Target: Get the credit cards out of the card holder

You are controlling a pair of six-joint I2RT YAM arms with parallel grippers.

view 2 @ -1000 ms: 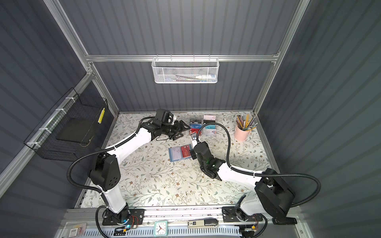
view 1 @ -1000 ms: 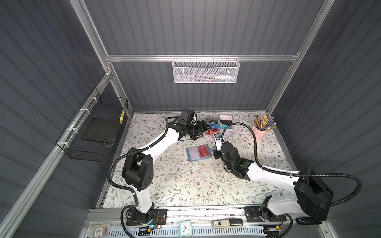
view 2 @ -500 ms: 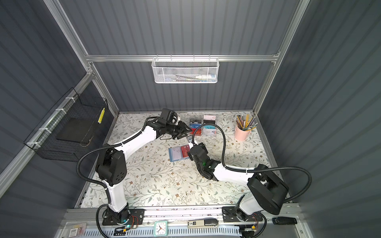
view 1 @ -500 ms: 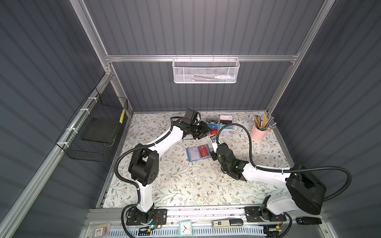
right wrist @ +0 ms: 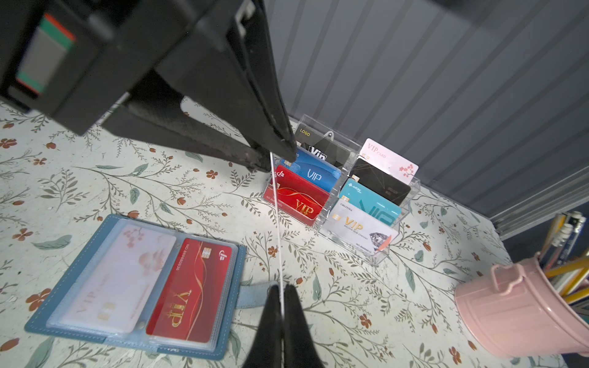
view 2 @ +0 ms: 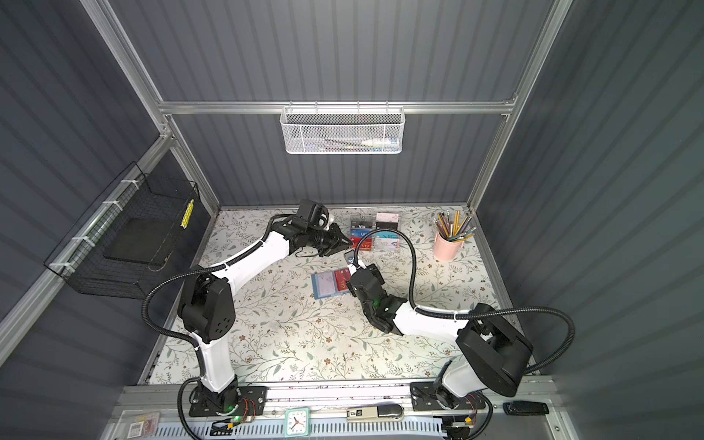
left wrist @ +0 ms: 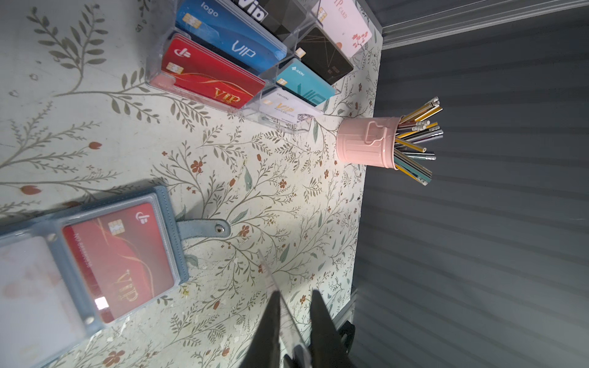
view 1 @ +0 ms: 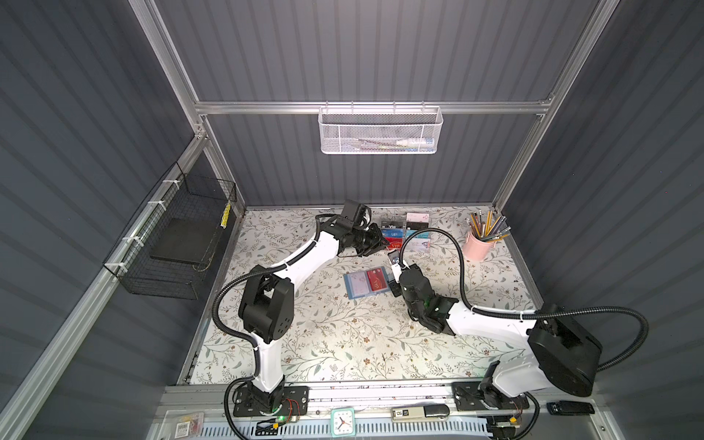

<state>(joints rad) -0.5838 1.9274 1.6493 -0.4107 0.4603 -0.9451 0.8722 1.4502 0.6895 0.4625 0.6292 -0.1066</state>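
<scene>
Right gripper (right wrist: 282,291) pinches a thin white plastic credit card (right wrist: 276,216) edge-on, lower centre; its long axis runs upward into the left gripper (right wrist: 277,157), jaws narrowed, clamping unclear.

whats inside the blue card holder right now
The card holder lies open and shows two cards side by side: a pale pink card and a red VIP card. Whether more cards sit behind these two cannot be seen; they cover it.

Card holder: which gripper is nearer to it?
Right. The right gripper hangs over the card holder at its closure tab, pinching a card edge-on; the left gripper is farther back, toward the acrylic rack.
</scene>
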